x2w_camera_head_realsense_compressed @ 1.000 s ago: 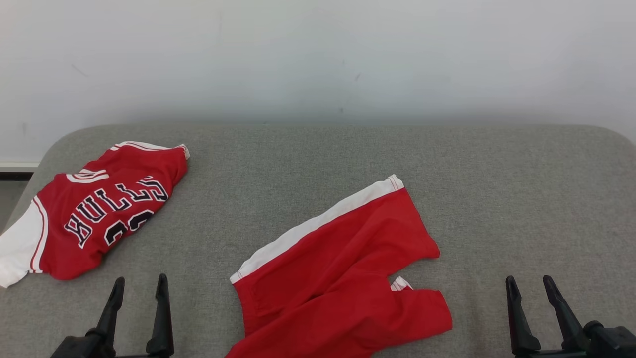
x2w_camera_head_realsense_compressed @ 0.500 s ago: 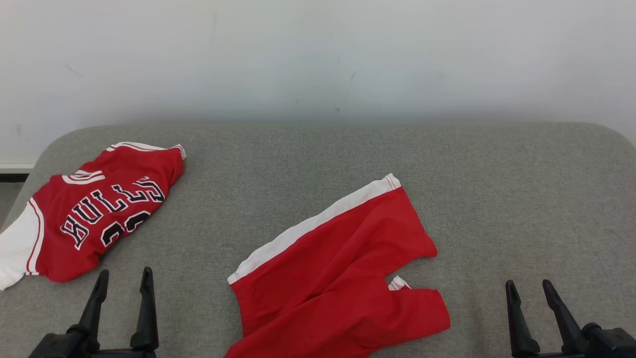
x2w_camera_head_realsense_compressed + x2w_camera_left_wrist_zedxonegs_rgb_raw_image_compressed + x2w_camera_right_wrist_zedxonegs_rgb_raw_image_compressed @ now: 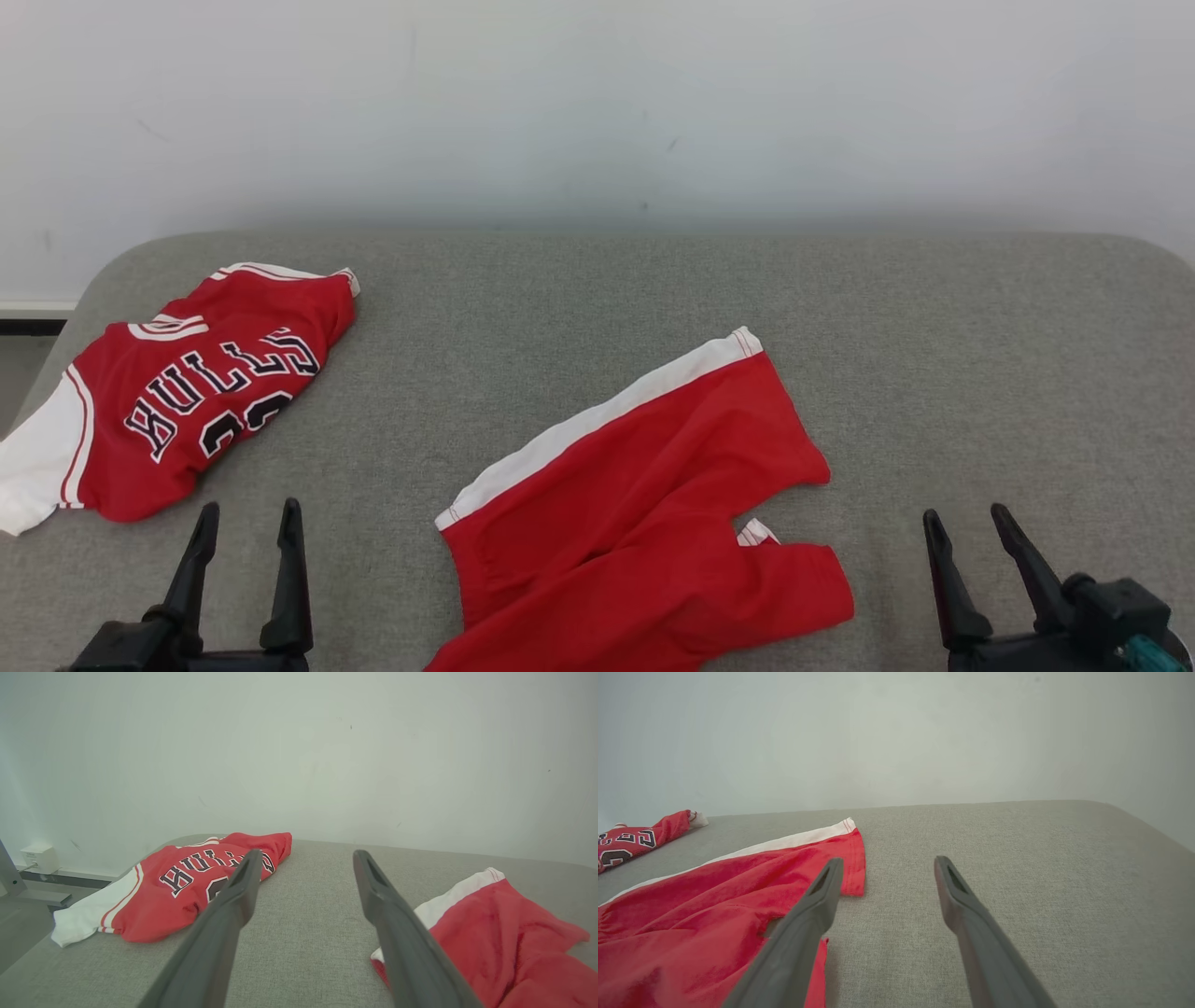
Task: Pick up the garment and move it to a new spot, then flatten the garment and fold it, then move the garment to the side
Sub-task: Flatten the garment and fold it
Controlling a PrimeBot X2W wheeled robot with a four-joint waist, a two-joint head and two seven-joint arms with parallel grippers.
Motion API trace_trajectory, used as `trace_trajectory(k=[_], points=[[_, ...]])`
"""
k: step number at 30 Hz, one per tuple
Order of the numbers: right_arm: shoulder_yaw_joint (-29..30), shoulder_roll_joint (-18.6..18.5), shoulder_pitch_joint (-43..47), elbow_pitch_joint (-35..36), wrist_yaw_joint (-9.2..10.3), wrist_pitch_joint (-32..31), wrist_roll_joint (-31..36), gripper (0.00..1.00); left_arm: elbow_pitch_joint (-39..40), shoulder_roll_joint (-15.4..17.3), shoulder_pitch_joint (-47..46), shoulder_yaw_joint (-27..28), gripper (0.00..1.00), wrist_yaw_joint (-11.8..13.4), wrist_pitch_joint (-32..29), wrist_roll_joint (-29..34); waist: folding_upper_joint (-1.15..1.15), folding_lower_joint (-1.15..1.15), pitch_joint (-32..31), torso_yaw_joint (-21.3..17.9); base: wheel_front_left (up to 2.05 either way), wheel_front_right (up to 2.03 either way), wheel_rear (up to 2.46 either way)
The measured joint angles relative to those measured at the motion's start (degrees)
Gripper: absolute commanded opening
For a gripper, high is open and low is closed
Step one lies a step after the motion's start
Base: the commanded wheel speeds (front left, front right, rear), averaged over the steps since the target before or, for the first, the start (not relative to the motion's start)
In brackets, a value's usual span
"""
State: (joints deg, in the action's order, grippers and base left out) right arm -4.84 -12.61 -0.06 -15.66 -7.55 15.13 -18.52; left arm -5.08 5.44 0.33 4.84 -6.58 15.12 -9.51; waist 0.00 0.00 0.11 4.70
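1. The red shorts (image 3: 644, 504) look like the garment to work on. They lie crumpled in the near middle of the grey table (image 3: 934, 355). Their white band runs from near left to far right, and one leg is bent toward the near right.
2. I think none of the job is done yet. The shorts are not picked up, not flat, not folded and not moved aside.
3. The left gripper (image 3: 250, 509) sits at the near left. Its jaws are wide apart and hold nothing. There is bare table between it and the shorts.
4. The right gripper (image 3: 964, 513) sits at the near right. Its jaws are wide apart too, and empty. It is also apart from the shorts.
5. What is left is to grab the shorts, put them in a new spot, smooth them flat, fold them and slide them to the side.
6. A red shirt (image 3: 187, 392) with dark letters lies at the far left, well apart from the shorts. Its white part reaches the left edge of the table.
7. Nothing lies between the grippers and the shorts. The shirt takes up the left side, so the right side and the far side have more room. A white wall (image 3: 597, 112) stands behind the far edge.
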Motion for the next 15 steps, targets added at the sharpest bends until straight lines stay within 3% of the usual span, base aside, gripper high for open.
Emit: trace_trajectory(k=[15], points=[[-13.22,-6.47,-21.49,-17.59,0.0,-4.98,-3.04,1.0,-1.53,-1.81,-5.09,-2.53,1.0,-0.59,0.0,0.93,0.0,0.01,3.35,3.6,0.0,0.0,0.0]])
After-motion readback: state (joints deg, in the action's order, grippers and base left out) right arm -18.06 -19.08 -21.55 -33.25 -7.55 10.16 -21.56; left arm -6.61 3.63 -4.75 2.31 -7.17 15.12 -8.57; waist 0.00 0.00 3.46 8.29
